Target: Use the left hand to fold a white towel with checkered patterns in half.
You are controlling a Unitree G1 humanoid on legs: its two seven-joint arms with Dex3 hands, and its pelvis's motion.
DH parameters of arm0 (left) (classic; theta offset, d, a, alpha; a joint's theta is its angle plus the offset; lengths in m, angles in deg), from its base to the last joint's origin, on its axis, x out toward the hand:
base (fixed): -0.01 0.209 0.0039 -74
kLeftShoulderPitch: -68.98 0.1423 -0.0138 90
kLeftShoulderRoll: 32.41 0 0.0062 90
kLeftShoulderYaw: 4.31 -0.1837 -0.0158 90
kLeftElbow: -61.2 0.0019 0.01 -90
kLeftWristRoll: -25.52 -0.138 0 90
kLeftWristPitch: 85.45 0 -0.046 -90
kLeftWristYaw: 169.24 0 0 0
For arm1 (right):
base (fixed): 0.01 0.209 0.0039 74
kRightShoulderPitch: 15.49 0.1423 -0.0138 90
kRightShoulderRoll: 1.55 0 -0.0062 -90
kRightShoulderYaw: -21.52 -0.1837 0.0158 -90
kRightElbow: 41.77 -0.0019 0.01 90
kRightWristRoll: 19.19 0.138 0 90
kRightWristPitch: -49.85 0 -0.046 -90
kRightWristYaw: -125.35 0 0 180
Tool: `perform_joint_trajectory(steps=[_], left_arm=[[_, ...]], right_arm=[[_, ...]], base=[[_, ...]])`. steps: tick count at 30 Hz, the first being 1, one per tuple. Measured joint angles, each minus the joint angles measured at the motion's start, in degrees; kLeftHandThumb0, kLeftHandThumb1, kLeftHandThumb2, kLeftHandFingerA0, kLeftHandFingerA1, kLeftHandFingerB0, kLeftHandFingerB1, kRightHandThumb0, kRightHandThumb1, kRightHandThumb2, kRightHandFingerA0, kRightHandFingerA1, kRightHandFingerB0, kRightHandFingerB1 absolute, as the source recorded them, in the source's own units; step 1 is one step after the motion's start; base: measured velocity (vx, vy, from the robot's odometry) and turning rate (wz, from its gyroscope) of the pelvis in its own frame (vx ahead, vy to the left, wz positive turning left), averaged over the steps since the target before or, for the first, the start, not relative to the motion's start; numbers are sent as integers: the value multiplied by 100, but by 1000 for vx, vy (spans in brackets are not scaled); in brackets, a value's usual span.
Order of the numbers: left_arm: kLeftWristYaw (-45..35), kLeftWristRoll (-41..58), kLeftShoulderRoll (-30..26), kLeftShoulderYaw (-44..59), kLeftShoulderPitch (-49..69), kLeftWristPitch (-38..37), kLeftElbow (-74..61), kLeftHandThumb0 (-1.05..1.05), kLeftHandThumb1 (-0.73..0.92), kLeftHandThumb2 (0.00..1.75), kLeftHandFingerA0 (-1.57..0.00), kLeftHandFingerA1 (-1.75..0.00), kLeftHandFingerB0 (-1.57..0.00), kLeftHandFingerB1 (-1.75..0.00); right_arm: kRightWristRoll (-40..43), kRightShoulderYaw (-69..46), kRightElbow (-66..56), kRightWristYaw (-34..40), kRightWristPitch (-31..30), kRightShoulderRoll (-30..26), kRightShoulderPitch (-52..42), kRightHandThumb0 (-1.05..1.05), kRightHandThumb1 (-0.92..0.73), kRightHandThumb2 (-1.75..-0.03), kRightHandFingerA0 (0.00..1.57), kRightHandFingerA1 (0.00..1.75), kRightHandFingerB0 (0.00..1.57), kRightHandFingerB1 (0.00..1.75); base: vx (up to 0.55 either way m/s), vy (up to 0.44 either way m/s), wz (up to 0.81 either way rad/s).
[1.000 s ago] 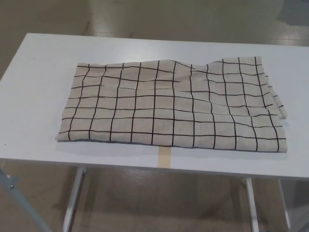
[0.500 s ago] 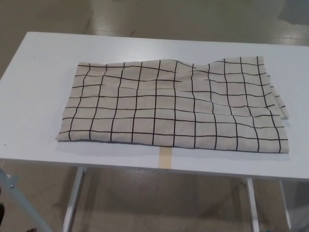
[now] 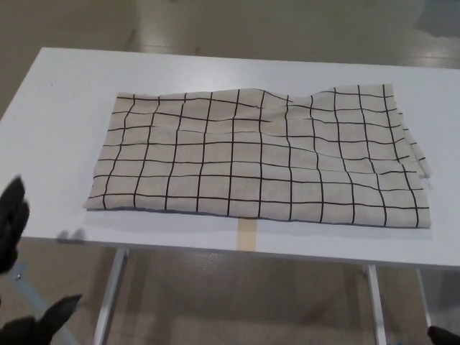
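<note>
Newly risen at lower left, left hand shows spread, empty fingers, towel well apart.

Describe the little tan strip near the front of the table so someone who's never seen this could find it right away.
Start at the white table and find the checkered towel spread across it. Follow the towel's near edge to about its middle: the tan strip sticks out from under it and runs to the table's front edge. It is the only plain beige mark on the white top, with no grid lines.
</note>
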Motion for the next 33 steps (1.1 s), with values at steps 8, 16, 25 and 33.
perform_joint_trajectory(steps=[8,16,25,33], left_arm=[[114,-719,-162,-306,-848,-143,-364,-62,44,55,0,-17,-2,-24],[138,-1384,-549,-772,-1850,6,494,-58,36,75,0,-10,0,-22],[253,-2212,-910,-1485,-2992,289,1852,-58,35,68,0,-6,-1,-20],[495,-2899,-1135,-2160,-3853,586,2939,-53,35,72,0,-9,0,-20]], right_arm=[[-227,268,181,6,269,-5,-122,-37,-58,-57,57,46,52,43],[-300,366,293,22,452,-6,-135,-38,-58,-57,57,46,51,43],[-368,388,382,32,582,-8,-110,-38,-58,-57,57,46,51,43],[-398,390,385,38,611,-9,-113,-38,-59,-57,57,46,51,43]], base=[[0,0,0],[0,0,0],[0,0,0],[0,0,0]])
